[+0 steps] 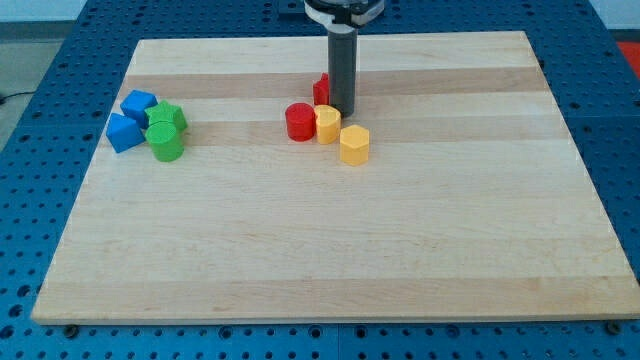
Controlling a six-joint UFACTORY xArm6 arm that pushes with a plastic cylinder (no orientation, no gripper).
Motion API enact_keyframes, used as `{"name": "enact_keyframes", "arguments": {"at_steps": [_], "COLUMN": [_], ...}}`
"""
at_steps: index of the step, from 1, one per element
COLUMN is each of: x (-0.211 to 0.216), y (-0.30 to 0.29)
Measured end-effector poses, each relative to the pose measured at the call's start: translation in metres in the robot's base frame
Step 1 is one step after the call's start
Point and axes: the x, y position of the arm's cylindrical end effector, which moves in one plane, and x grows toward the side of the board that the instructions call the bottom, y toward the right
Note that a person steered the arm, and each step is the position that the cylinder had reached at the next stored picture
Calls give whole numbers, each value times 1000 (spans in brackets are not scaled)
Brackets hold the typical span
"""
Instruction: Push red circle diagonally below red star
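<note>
No readable text, labels, brands or numbers anywhere: none on wooden board (pixel 330 250), none on coloured blocks near my tip (pixel 343 111) (block faces plain), none on rod.

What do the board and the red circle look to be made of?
Board: pale wood, matte, judging by its grain and plank seams. Red circle: probably plastic or painted wood, with flat even colour and no grain showing. My tip stands just to its right, beside the red star.

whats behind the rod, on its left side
A red block, likely the red star, peeks out left of my tip. The rod covers most of it, so its shape is unclear.
</note>
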Motion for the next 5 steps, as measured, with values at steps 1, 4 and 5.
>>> {"name": "enact_keyframes", "arguments": {"at_steps": [1,4,5], "x": [-34,87,103], "y": [0,58,17]}}
